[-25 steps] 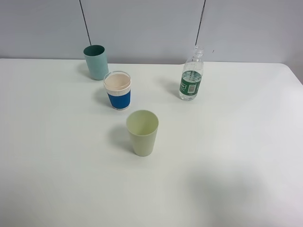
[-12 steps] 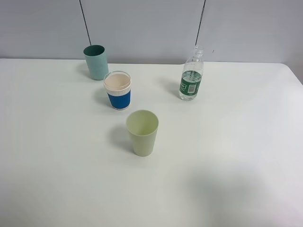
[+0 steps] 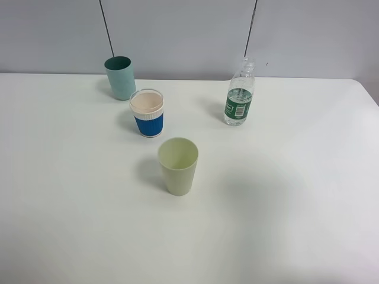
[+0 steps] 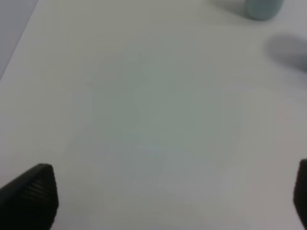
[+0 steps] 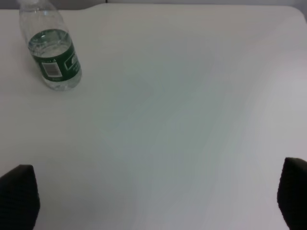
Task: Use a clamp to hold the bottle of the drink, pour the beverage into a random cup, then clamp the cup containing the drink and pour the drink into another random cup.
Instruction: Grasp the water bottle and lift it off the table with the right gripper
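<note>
A clear bottle [image 3: 239, 94] with a green label stands upright, uncapped, at the back right of the white table; it also shows in the right wrist view [image 5: 52, 52]. A teal cup [image 3: 120, 77] stands at the back left, and its base shows in the left wrist view [image 4: 261, 8]. A white cup with a blue sleeve [image 3: 147, 113] stands in front of it. A pale green cup [image 3: 178, 165] stands nearer the middle. My left gripper [image 4: 168, 191] and right gripper [image 5: 153, 196] are open and empty, both above bare table. Neither arm shows in the exterior high view.
The white table [image 3: 296, 177] ends at a grey wall at the back, with two dark cables [image 3: 107, 28] running down it. The table's right edge [image 3: 370, 94] is well to the right of the bottle.
The objects have not moved. A faint shadow on the table at the lower right has shifted toward the middle.
</note>
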### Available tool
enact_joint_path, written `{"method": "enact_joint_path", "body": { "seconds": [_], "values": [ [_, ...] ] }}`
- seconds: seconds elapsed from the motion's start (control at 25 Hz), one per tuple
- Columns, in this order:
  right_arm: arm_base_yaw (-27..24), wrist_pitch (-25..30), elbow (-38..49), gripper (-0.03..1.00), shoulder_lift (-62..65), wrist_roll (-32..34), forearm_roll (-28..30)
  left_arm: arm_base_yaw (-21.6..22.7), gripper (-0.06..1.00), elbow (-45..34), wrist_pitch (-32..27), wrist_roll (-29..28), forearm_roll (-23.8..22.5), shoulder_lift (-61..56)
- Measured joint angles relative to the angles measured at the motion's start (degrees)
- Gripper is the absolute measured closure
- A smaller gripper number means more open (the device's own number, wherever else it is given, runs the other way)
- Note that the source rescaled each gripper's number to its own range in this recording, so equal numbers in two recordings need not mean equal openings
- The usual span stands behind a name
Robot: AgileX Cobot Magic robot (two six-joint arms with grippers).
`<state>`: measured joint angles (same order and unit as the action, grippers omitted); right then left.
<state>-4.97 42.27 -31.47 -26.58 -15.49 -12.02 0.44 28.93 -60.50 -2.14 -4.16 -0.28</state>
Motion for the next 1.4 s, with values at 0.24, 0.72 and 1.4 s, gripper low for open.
{"method": "enact_joint_path", "body": {
  "seconds": [0.24,0.72,1.4],
  "values": [
    [0.0,-8.7,0.0,-0.03,-13.1,-2.5,-1.8,0.0,-0.06,0.0,0.0,0.0,0.0,0.0],
    [0.3,-19.4,0.0,-0.03,-32.9,9.8,9.1,0.0,-0.06,0.0,0.0,0.0,0.0,0.0],
    [20.5,-40.8,-0.1,-0.03,-52.9,18.9,21.4,0.0,-0.06,0.0,0.0,0.0,0.0,0.0]
  ]
}}
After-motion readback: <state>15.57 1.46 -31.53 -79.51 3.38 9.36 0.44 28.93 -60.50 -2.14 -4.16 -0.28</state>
